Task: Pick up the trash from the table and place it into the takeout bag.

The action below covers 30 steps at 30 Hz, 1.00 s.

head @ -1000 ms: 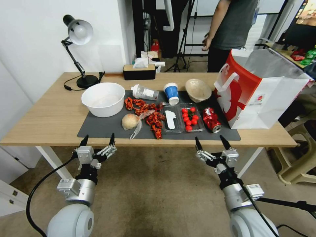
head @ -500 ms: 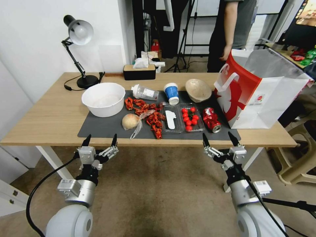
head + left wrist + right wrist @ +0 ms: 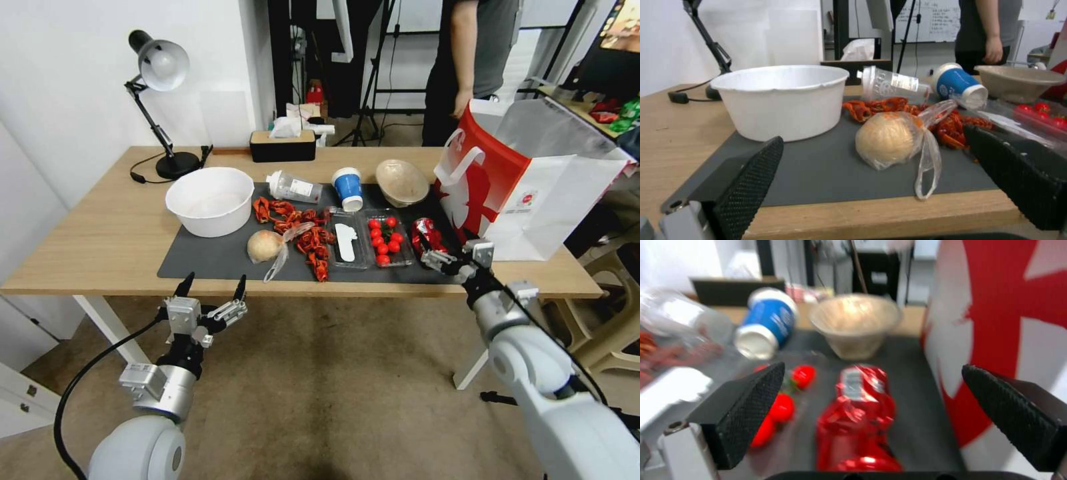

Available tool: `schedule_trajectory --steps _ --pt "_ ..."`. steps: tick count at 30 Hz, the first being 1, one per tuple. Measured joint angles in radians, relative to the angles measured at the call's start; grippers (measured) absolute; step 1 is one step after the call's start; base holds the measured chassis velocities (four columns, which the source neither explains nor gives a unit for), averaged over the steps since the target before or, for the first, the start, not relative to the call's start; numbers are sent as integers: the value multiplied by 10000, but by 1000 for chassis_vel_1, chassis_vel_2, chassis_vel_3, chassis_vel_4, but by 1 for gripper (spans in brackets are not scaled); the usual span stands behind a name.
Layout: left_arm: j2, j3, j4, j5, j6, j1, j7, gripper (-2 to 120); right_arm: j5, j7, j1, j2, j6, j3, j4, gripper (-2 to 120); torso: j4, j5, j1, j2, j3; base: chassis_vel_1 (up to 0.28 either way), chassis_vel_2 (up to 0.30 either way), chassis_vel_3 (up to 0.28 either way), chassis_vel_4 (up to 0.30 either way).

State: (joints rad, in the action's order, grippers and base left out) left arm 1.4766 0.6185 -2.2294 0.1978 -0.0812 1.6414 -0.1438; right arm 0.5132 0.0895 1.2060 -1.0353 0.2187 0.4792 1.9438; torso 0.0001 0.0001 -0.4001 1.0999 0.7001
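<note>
Wide open and empty, the right gripper hovers at the crushed red drink can lying on the dark grey mat beside the red-and-white paper takeout bag, which an off-centre closing could nudge.

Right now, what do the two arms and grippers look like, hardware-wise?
Both arms have glossy white rounded shells ending in silver cylindrical wrists with small grey boxes bolted on. The left gripper and right gripper are silver-grey metal blocks, each carrying two black tapered fingers with a fine dimpled grip texture on the pads. A thick black cable loops beside the left arm; a thinner black cable runs along the right forearm.
</note>
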Motion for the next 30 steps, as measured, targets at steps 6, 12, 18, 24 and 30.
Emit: schedule_trajectory --steps 6,12,18,24,30 --pt "-91 42 170 14 -42 -41 5 100 1306 1084 -977 850 2498 -299 85 100 0 0 -1 0 0 0 0 0 0" --pt "-32 88 177 29 -12 -15 23 100 2236 1749 -1667 1045 3607 -898 -1 100 0 -2 0 0 -2 0 0 0 0" --pt "-31 125 161 35 20 22 44 100 2602 2013 -2179 1022 3919 -1291 -443 100 0 -1 0 0 -1 0 0 0 0" --pt "-83 214 71 78 31 43 62 100 2821 2249 -2411 893 4113 -1592 -555 100 -1 -2 1 0 -1 0 0 0 0" --pt "-116 214 52 111 37 39 72 100 2794 2608 -2351 728 4370 -1640 -505 100 -1 -1 2 0 -1 0 0 0 0"
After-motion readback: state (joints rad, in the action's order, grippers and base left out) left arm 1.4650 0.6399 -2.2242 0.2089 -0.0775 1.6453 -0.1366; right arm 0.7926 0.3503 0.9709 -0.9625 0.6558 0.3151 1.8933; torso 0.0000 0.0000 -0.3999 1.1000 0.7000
